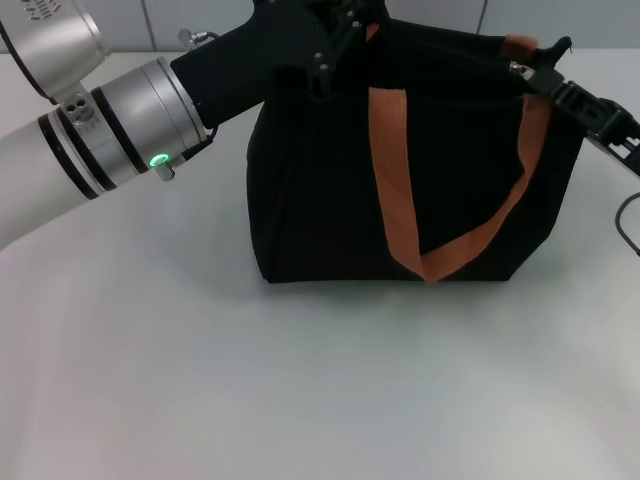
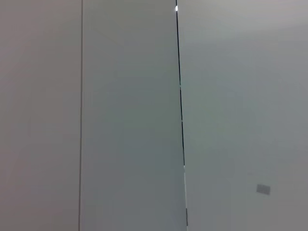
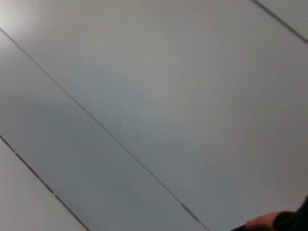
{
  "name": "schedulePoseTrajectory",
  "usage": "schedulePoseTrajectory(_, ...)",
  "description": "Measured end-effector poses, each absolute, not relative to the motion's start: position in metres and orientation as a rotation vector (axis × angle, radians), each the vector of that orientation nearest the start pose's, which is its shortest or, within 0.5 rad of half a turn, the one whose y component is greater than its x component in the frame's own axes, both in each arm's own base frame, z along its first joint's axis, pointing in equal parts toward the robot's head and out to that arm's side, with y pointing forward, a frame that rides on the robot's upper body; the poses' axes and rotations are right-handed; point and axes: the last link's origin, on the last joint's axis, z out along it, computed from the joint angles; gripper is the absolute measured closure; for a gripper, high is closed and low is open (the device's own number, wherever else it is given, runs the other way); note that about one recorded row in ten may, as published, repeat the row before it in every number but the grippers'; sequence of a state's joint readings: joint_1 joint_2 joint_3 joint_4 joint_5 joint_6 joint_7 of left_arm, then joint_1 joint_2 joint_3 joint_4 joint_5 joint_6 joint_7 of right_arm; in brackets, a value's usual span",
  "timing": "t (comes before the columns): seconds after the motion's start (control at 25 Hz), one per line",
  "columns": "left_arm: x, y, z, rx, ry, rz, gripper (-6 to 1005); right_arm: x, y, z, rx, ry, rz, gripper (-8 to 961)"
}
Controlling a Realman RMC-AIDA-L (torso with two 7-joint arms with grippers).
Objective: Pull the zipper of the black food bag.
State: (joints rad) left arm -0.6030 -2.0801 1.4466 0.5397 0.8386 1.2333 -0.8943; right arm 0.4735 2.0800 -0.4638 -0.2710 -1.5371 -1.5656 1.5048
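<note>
The black food bag (image 1: 320, 200) stands upright at the middle back of the white table, with an orange-brown strap (image 1: 392, 170) looping down its front. My left gripper (image 1: 335, 45) reaches in from the left and sits over the bag's top edge near its left end, dark against the dark fabric. At the bag's top right corner is my right gripper (image 1: 540, 68), beside the other strap's end (image 1: 520, 45). I cannot make out the zipper along the top edge. A bit of orange strap (image 3: 262, 222) shows in the right wrist view.
The white table (image 1: 300, 380) spreads out in front of the bag. A dark cable (image 1: 630, 225) curls at the right edge. Both wrist views look at grey wall panels (image 2: 130, 120) behind the table.
</note>
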Motion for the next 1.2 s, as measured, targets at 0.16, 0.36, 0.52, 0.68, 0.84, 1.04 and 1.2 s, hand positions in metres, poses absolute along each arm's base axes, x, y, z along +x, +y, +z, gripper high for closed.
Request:
schedulePoseTrajectory(0.16,-0.155,0.376,-0.034,-2.374,-0.167,-1.178,962,0.287,0.317,0.012,-1.956,1.210,1.501,957)
schedulePoseTrajectory(0.36,-0.155,0.377,-0.035,-2.374,-0.169,-1.174,961,0.293,0.314,0.016,-1.913,1.211,1.502,958)
schedulePoseTrajectory(0.52,-0.155,0.376,-0.035,-2.374,-0.172,-1.172,961,0.300,0.309,0.024,-1.835,1.208,1.543,958)
schedulePoseTrajectory(0.68,-0.156,0.376,-0.036,-2.375,-0.175,-1.170,960,0.305,0.300,0.032,-1.781,1.168,1.593,959)
schedulePoseTrajectory(0.84,-0.156,0.375,-0.036,-2.377,-0.173,-1.168,960,0.299,0.290,0.039,-1.816,0.985,1.618,895)
schedulePoseTrajectory(1.04,-0.158,0.375,-0.036,-2.376,-0.165,-1.160,959,0.297,0.286,0.037,-1.828,0.896,1.599,781)
schedulePoseTrajectory(1.2,-0.162,0.374,-0.036,-2.363,-0.189,-1.156,958,0.297,0.287,0.034,-1.825,0.882,1.581,670)
